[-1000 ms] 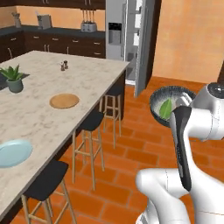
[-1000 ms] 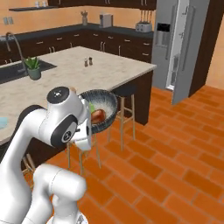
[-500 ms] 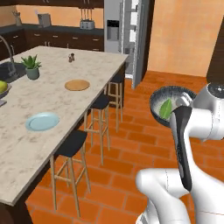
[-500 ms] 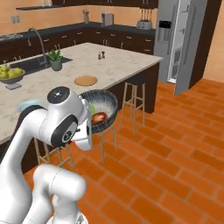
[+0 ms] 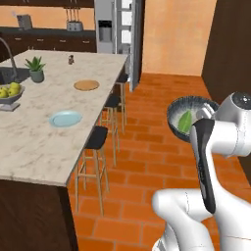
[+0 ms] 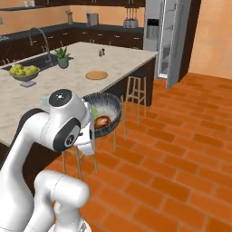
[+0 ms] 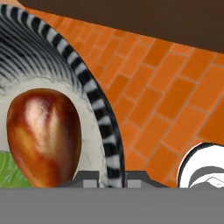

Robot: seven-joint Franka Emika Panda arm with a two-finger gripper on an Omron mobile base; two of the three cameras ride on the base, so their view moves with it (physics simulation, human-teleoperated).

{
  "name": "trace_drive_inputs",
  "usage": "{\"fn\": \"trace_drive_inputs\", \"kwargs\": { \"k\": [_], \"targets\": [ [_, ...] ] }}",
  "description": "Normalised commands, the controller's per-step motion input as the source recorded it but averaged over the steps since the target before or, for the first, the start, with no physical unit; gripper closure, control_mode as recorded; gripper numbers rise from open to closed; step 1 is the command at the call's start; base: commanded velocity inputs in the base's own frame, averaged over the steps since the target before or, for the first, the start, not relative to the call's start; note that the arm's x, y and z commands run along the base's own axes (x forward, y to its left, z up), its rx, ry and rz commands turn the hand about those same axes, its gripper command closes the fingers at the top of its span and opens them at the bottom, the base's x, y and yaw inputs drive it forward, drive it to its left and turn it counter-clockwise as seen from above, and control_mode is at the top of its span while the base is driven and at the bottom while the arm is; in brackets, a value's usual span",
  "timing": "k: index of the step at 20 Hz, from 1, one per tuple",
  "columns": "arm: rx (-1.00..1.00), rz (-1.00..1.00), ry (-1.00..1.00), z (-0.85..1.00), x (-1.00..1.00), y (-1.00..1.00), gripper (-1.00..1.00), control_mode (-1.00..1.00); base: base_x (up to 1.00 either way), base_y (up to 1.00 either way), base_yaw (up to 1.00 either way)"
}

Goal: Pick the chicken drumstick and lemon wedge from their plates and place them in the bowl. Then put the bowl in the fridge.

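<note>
My gripper [image 7: 111, 178] is shut on the rim of the bowl [image 7: 104, 127], one fingertip on each side of the striped wall. I hold the bowl [image 5: 192, 109] in the air over the brick floor, beside the island. Inside it lie the reddish-brown chicken drumstick [image 7: 43, 135] and the green lemon wedge [image 5: 185, 121]. The right base view shows the bowl [image 6: 111, 105] with the chicken drumstick [image 6: 102, 121] in it. Both plates sit bare on the island: a pale blue one [image 5: 65, 118] and a tan wooden one [image 5: 86, 85]. The fridge [image 5: 117, 24] stands at the back with its door open.
The marble island [image 5: 29, 142] runs along the left with several bar stools [image 5: 95, 139] at its edge. A fruit bowl [image 5: 10, 93], a potted plant [image 5: 35, 68] and a sink tap stand on it. Orange brick floor [image 6: 181, 149] stretches toward the fridge [image 6: 165, 36].
The whole scene has shifted in both base views: the camera has moved, and the island and fridge now sit differently in the picture. The bowl stays held in the gripper, unchanged.
</note>
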Motion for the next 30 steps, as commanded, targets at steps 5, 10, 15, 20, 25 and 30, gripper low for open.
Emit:
{"fn": "trace_drive_inputs", "kwargs": {
  "k": [5,10,15,20,25,30],
  "targets": [
    [0.00,0.00,0.00,0.00,0.00,0.00,1.00,1.00,-0.24,1.00,-0.19],
    [0.00,0.00,0.00,0.00,0.00,0.00,1.00,1.00,-0.03,1.00,-0.12],
    [0.00,0.00,0.00,0.00,0.00,0.00,1.00,1.00,-0.04,1.00,-0.14],
    [0.00,0.00,0.00,0.00,0.00,0.00,1.00,1.00,-0.55,1.00,-0.16],
    [0.00,0.00,0.00,0.00,0.00,0.00,1.00,1.00,-0.55,1.00,-0.18],
    [0.00,0.00,0.00,0.00,0.00,0.00,1.00,1.00,-0.02,1.00,-0.18]
  ]
}}
